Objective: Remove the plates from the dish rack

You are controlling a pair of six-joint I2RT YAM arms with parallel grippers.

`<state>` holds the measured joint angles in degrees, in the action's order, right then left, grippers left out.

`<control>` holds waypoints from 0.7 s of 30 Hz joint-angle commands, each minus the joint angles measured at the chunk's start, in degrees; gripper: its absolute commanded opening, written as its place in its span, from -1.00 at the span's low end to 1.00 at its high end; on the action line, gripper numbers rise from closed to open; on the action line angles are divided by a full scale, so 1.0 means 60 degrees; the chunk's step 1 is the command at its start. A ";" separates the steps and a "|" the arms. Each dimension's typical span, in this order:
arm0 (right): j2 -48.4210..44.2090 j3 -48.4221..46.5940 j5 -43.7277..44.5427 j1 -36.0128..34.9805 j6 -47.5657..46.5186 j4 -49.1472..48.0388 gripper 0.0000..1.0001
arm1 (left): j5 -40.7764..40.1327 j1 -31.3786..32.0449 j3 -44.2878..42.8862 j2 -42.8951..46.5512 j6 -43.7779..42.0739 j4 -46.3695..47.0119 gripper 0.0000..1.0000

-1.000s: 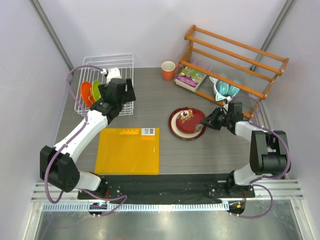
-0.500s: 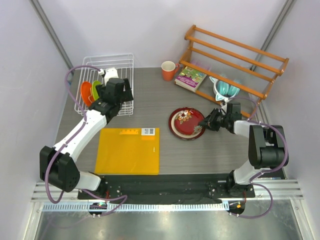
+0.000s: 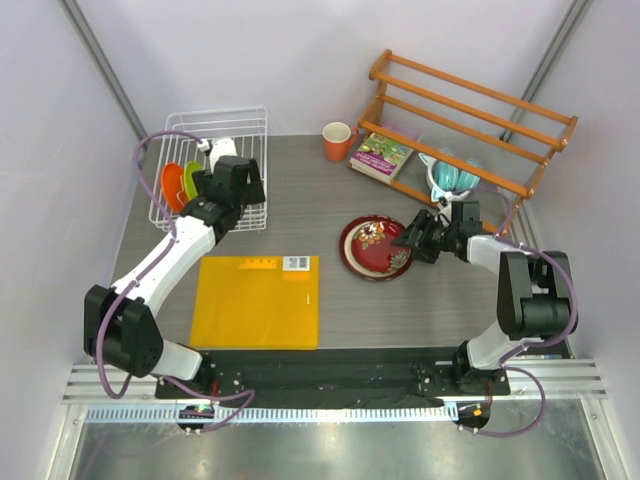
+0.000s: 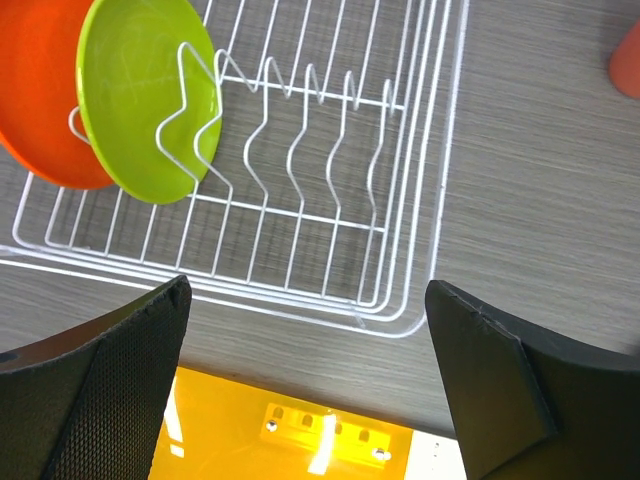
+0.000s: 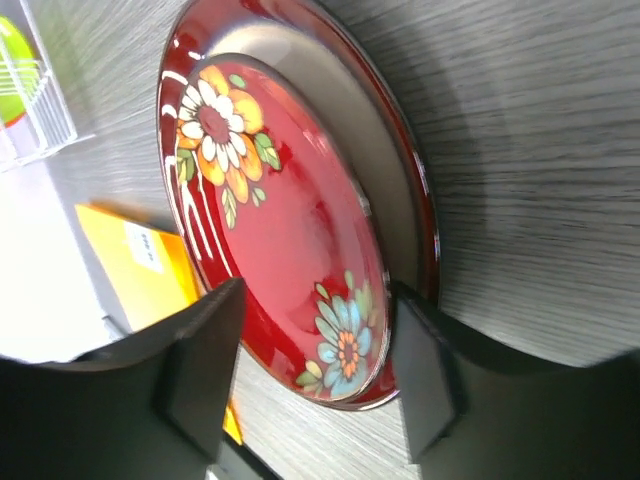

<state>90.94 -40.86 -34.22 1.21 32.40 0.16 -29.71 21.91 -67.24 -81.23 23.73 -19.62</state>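
The dark red flowered plate (image 3: 372,247) (image 5: 290,200) lies on a larger dark-rimmed plate right of centre. My right gripper (image 3: 412,238) (image 5: 318,365) is open, one finger on each side of the plate's near rim, with gaps showing. A lime green plate (image 3: 193,182) (image 4: 145,95) and an orange plate (image 3: 173,185) (image 4: 40,120) stand upright at the left end of the white wire dish rack (image 3: 240,125) (image 4: 400,330). My left gripper (image 3: 228,178) (image 4: 305,390) hovers wide open and empty over the rack's near right part.
A yellow folder (image 3: 258,300) lies in front of the rack. At the back stand an orange mug (image 3: 337,140), a book (image 3: 381,157) and an orange wooden shelf (image 3: 470,110) with teal bowl-like items (image 3: 452,177) beside my right arm.
My right gripper has opened and let go of the dark red plate, which now rests on a larger dark-rimmed plate. The left arm has hardly moved.
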 commanded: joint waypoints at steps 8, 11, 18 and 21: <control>-0.1693 -0.0704 0.2640 0.0032 -0.1269 0.2023 0.62 | -0.0057 -0.1161 -0.0643 -0.0714 0.0206 -0.0232 0.99; -0.2102 -0.0704 0.2685 0.0032 -0.1284 0.2023 0.64 | 0.0059 -0.1351 -0.0629 -0.0744 0.0221 -0.0144 0.99; -0.3026 -0.0573 0.3212 0.0032 -0.1270 0.2023 0.66 | -0.0421 -0.1557 -0.0702 -0.0934 0.0118 0.0076 0.99; -0.3261 -0.0529 0.3227 0.0032 -0.1269 0.2023 0.68 | -0.0730 -0.1659 -0.0877 -0.1197 0.0045 0.0062 0.99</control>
<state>74.32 -42.96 -16.84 1.23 25.56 12.36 -30.39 12.95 -69.65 -86.91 24.71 -20.82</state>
